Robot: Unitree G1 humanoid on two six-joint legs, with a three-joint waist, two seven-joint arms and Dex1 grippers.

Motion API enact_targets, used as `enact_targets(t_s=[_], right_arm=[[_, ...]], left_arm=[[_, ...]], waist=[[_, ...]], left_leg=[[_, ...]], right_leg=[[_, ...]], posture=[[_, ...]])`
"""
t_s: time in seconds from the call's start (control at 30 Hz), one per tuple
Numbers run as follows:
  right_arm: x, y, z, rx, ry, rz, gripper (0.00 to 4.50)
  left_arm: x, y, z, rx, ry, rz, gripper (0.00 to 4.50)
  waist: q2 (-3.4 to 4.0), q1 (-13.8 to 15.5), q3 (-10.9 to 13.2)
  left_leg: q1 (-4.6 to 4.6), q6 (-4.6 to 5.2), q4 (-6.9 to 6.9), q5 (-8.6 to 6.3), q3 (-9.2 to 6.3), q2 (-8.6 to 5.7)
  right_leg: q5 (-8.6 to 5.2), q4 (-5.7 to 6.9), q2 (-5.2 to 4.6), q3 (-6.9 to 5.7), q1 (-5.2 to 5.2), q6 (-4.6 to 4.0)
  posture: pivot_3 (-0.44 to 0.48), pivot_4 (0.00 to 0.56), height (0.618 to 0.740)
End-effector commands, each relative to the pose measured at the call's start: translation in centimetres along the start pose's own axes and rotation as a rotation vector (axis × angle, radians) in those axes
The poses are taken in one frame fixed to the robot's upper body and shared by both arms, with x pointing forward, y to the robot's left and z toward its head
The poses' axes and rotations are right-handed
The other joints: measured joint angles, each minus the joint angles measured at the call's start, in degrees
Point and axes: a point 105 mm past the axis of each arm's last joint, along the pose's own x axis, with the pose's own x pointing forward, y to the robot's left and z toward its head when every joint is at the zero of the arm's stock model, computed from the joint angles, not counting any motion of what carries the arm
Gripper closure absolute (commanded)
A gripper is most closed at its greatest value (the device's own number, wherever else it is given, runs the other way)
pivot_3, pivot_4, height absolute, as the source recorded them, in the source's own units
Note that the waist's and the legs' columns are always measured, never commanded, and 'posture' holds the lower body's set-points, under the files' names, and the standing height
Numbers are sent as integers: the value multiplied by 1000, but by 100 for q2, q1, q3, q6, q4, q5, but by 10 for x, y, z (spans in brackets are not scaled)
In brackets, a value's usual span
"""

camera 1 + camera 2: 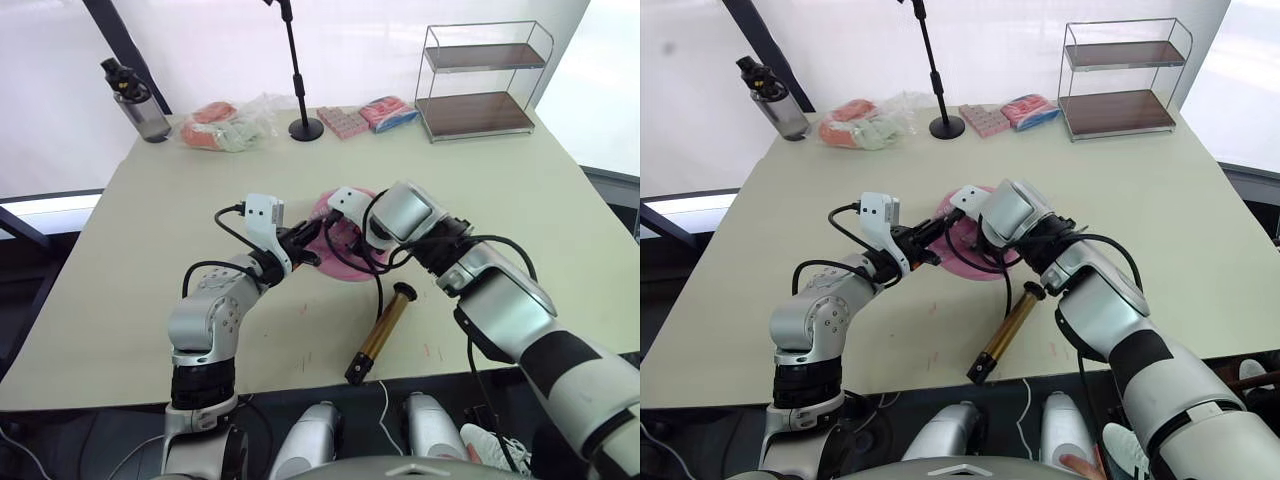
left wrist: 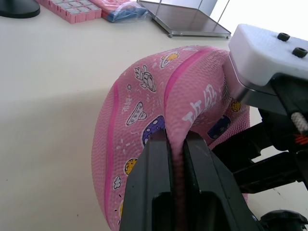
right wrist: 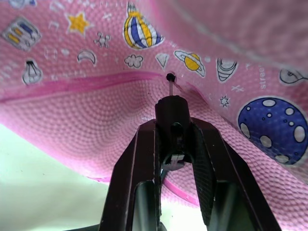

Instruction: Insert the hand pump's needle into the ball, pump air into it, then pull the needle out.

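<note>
Pink and limp, the ball (image 2: 144, 120) had a fold pinched in the left claw (image 2: 175, 159). The right claw (image 3: 175, 144) gripped the needle (image 3: 171, 87) at its valve; the hand pump (image 1: 380, 335) lay near the tabletop's (image 1: 150, 250) front edge.

The two head views looked forward and down over the table (image 1: 130, 250) from 6 o'clock, sharing nearly the whole scene. Each wrist view sat very close against the ball (image 2: 144, 120), looking along its own fingers.

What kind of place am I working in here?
Probably a lab or staged test area: a plain cream table against white backdrop panels, with a black stand, a wire two-tier shelf and scattered props.
</note>
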Motion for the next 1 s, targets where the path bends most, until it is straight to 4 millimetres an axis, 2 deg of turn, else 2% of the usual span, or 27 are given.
enact_targets(t_s=[0.03,0.2,0.33,0.73,1.0], right_arm=[[3,32,31,-100,-120,91,4125],[8,34,25,-124,-100,103,4125],[9,31,17,-148,-94,99,4125],[-6,11,-10,-201,-97,63,4125],[-11,6,-20,-194,-90,51,4125]], left_arm=[[9,-60,-23,-69,92,-295,4402],[10,-57,-22,-62,86,-280,4402],[11,-52,-20,-54,79,-257,4402],[15,-40,-20,-21,70,-204,4402],[17,-39,-22,-15,72,-208,4402]], waist=[[0,-14,-4],[-1,-47,-5],[-2,-51,-6],[0,98,-2],[2,215,1]], left_leg=[[0,7,0,-4,-1,-23],[66,61,0,-43,-15,-96],[84,72,-1,-52,-26,-116],[71,70,-23,-51,-75,-119],[58,44,-50,-36,-122,-119]], right_leg=[[-6,3,-20,0,1,11],[-41,-2,-73,32,68,63],[-52,-3,-84,41,81,79],[-59,-21,-82,9,79,77],[-72,-26,-81,-28,69,56]], posture=[[0,150,736],[0,150,736],[0,150,736],[0,150,736],[0,150,736]])
